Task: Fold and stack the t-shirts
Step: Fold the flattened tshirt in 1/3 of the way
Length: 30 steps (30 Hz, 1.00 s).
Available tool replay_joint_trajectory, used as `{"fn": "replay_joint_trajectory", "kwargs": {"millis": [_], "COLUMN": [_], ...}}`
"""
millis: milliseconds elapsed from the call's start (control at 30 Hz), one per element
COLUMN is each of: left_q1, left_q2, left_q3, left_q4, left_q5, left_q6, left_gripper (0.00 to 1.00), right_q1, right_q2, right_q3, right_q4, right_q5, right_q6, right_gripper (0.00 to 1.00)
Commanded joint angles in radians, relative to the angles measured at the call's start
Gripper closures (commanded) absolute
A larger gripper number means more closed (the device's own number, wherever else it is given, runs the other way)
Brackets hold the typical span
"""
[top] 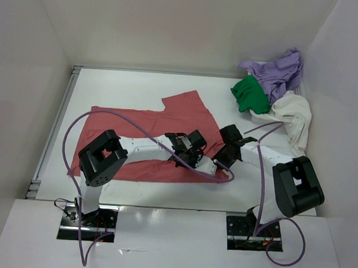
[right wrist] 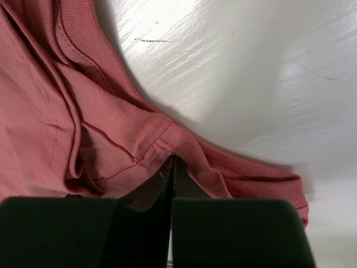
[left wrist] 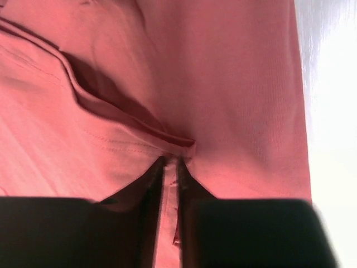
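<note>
The salmon-red t-shirt (top: 136, 127) lies spread on the white table, one sleeve pointing to the back. My left gripper (top: 187, 152) is low over its near right part. In the left wrist view the gripper (left wrist: 171, 159) has narrow jaws with a strip of the red cloth (left wrist: 223, 84) pinched between them at a folded hem. My right gripper (top: 226, 155) sits at the shirt's near right corner. In the right wrist view this gripper (right wrist: 173, 158) is shut, with the shirt's hem (right wrist: 44, 111) bunched over its tips. The lavender (top: 280, 70), green (top: 251, 95) and cream-white (top: 295, 118) t-shirts are heaped at the back right.
White walls (top: 41, 67) enclose the table on three sides. Bare table (top: 127, 86) shows behind the red shirt and to its right (right wrist: 251, 67). Purple cables (top: 106, 114) loop over both arms.
</note>
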Motion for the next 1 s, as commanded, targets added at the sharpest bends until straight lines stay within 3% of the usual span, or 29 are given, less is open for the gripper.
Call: {"fn": "replay_joint_trajectory", "kwargs": {"millis": [0,167,533,600,633,667,967], "left_q1": [0.005,0.005,0.097,0.082,0.059,0.049,0.019], "left_q2": [0.007,0.007,0.007,-0.024,-0.035,-0.044,-0.035], "left_q3": [-0.012,-0.022,0.014,0.0,-0.012,-0.038,0.008], "left_q4": [0.015,0.024,0.027,0.003,-0.007,-0.007,-0.079], "left_q5": [0.012,0.012,0.001,0.001,-0.01,-0.01,0.056], "left_q6": [0.012,0.012,-0.016,0.059,0.077,0.091,0.11], "left_gripper": [0.82,1.0,1.0,0.9,0.74,0.69,0.55], "right_q1": [-0.002,-0.002,-0.002,-0.002,-0.002,-0.002,-0.002], "right_q2": [0.007,0.007,0.007,0.007,0.007,0.007,0.007], "right_q3": [-0.04,-0.049,-0.049,-0.049,-0.049,-0.049,-0.049], "right_q4": [0.006,0.006,0.006,0.006,0.006,0.006,0.006], "right_q5": [0.04,0.04,0.04,0.04,0.04,0.04,0.04], "right_q6": [0.003,0.003,0.003,0.003,0.003,0.003,0.003], "right_gripper": [1.0,1.0,1.0,1.0,1.0,1.0,1.0]}}
